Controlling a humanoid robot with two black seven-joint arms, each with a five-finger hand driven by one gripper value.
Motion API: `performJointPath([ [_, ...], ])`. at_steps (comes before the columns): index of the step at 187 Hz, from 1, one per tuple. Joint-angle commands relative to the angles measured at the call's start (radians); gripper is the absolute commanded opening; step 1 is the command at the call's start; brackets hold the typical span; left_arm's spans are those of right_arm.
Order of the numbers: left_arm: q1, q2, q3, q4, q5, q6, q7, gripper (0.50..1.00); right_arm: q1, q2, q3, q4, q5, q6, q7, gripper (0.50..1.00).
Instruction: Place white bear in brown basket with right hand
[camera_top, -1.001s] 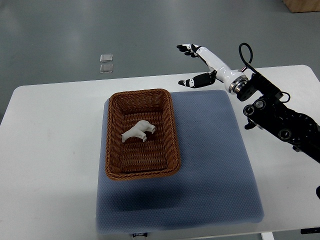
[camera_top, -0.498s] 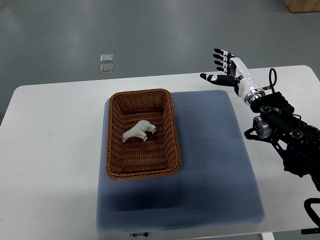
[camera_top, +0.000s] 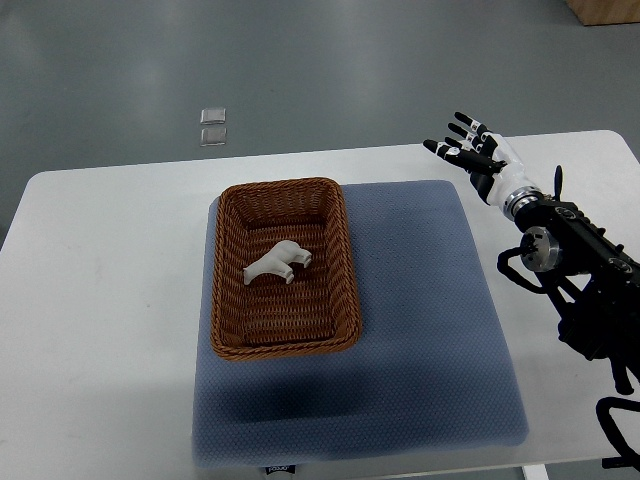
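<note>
— Inside the brown woven wicker basket (camera_top: 283, 268), near its middle: small white bear figurine (camera_top: 278, 263), lying loose.
— Right hand (camera_top: 474, 153), over the table's far right edge: fingers spread, holding nothing. Placing looks done; only parking remains.

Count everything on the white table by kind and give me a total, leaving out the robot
White bear: 1, lying inside the basket
Brown basket: 1, on the mat
Blue-grey mat: 1
Total: 3
</note>
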Motion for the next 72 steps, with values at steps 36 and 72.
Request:
performJointPath([
  [36,0.0,0.0,0.0,0.0,0.0,-0.001,0.0,1.0,-0.009,0.003,0.001,-0.002,0.018,-0.002,0.019,0.928],
  [72,0.0,0.0,0.0,0.0,0.0,-0.001,0.0,1.0,-0.012,0.006,-0.002,-0.009,0.017,-0.012,0.085,0.928],
])
